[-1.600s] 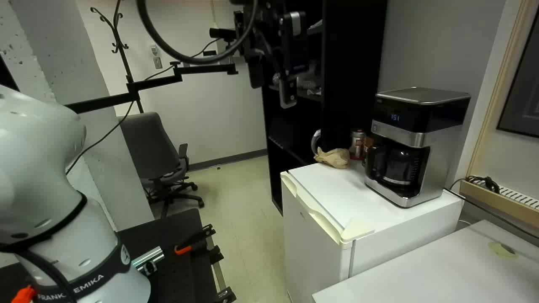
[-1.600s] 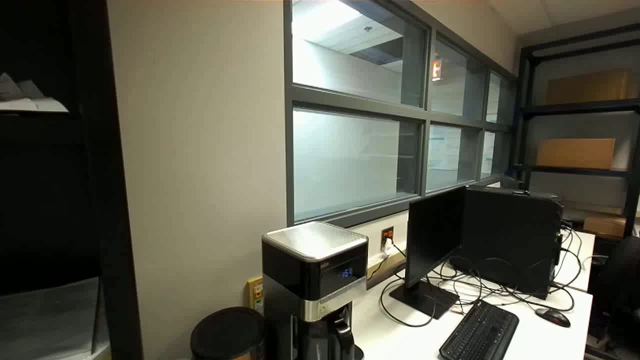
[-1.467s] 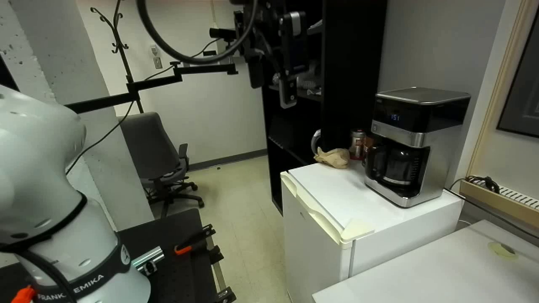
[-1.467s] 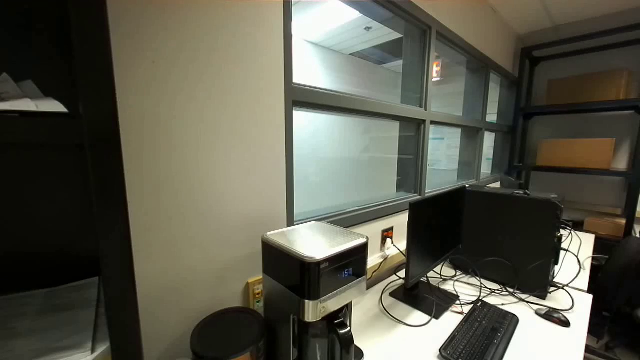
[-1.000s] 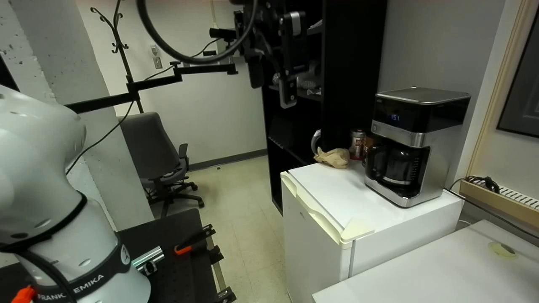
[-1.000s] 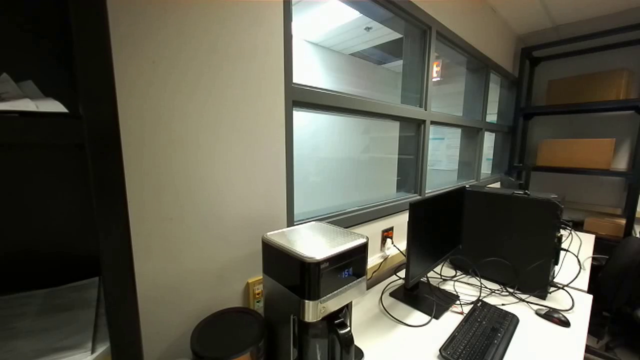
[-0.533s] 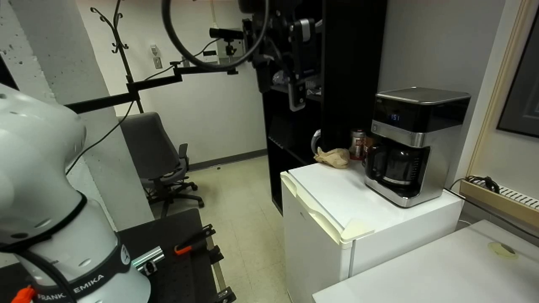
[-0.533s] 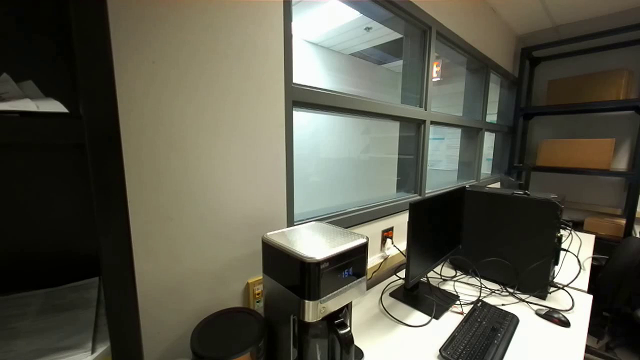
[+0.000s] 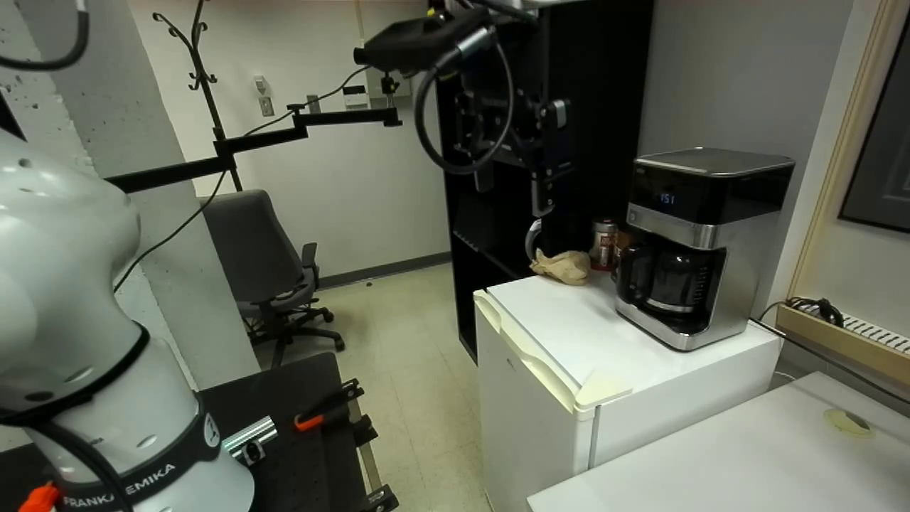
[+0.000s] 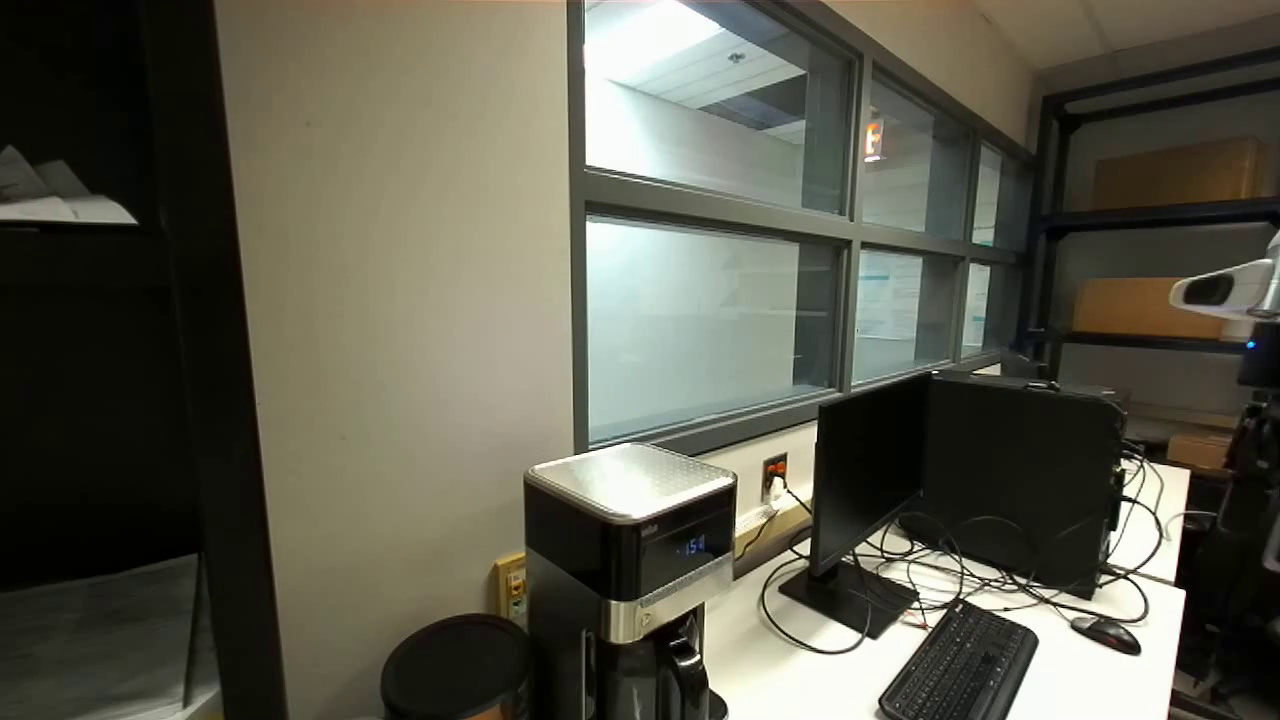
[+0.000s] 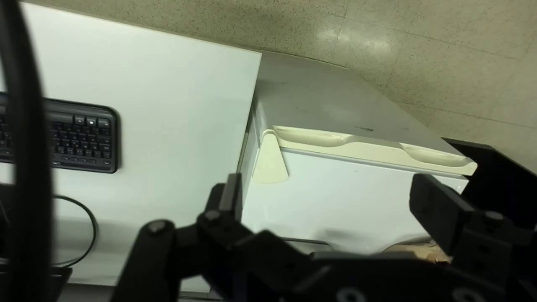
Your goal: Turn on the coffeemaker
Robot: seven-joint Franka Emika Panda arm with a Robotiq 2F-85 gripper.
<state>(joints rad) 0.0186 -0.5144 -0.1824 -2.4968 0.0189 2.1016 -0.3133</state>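
On top of the white mini fridge the coffeemaker stands upright, its dark carafe seated in the lower recess; blue digits glow on its front in both exterior views. The gripper hangs higher than the fridge top, well apart from the coffeemaker; whether it is directly over the fridge is hard to judge from these angles. Its fingers are parted wide, a bare gap between them. A crumpled tan bag sits at the fridge's edge nearest the black shelf unit, a jar just behind it. Close beside the fridge's opposite side is a white table with a keyboard on it.
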